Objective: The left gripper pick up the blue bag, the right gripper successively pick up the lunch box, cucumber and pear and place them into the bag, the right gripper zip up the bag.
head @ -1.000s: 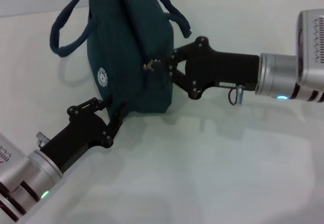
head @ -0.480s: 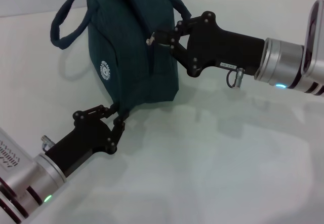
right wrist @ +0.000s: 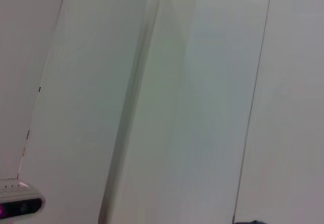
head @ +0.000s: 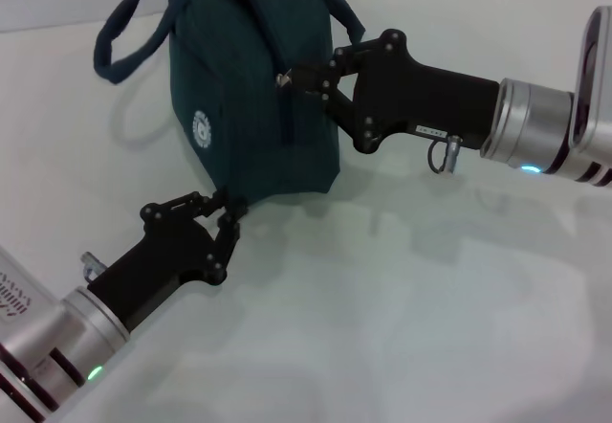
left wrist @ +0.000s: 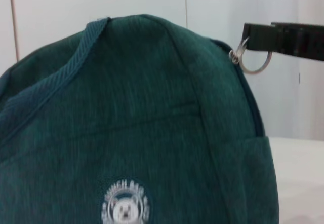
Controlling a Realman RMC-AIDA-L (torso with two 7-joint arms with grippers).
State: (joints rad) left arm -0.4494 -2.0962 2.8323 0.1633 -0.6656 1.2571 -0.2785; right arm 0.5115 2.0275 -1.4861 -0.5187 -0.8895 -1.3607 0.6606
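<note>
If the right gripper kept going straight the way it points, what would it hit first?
The blue bag: the right gripper already pinches the zipper ring pull at the bag's side, so it would press straight into the fabric.

blue bag [head: 253, 98] is showing as woven cloth, matt, slightly heathered, with ribbed webbing along the seam [left wrist: 76, 62] and a stitched white logo [left wrist: 125, 206]. Zipper ring pull [left wrist: 251, 62] is looking like shiny bare metal. right gripper [head: 304, 80] and left gripper [head: 212, 214] are reading as matt black plastic or coated metal; their cuffs [head: 524, 134] are showing brushed silver metal. Table [head: 402, 318] is appearing smooth, white, faintly glossy.
</note>
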